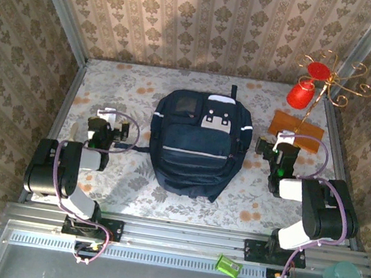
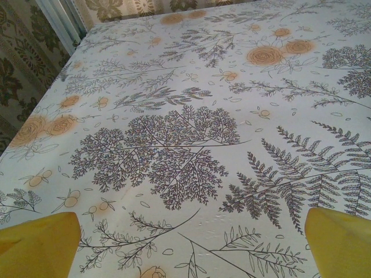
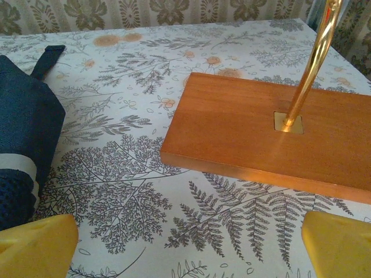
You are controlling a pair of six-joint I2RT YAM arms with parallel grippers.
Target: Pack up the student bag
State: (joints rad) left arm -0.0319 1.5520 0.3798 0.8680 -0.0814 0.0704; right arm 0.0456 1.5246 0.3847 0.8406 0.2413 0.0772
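Top external view, nearest edge first: a metal rail (image 1: 178,236) carries both arm bases, with a small green object (image 1: 228,266) lying on it and a teal cup-like thing (image 1: 342,274) at its right end. Past the rail lies the desk (image 1: 122,185), covered with a cloth printed with grey ferns and orange flowers.

On that cloth the left pincer (image 1: 107,119) sits low to the left of the student bag (image 1: 195,144) and the right pincer (image 1: 283,150) to its right, each apart from it. In the left wrist view the left pincer (image 2: 188,246) stands wide open, its yellow fingertips (image 2: 37,246) in the bottom corners with bare cloth (image 2: 174,116) between them. In the right wrist view the right pincer (image 3: 188,246) is just as wide open and grips nothing.

The student bag lies flat at the middle of the desk, dark navy, its pale patches toward the far end; its side (image 3: 23,133) shows at the left of the right wrist view.

Just ahead of the right pincer a wooden base (image 3: 261,133) rests on the cloth, a gold stand (image 3: 313,63) rising from it. A red cup (image 1: 301,95) hangs from the stand's arms. Patterned wallpaper (image 1: 209,24) closes the back.
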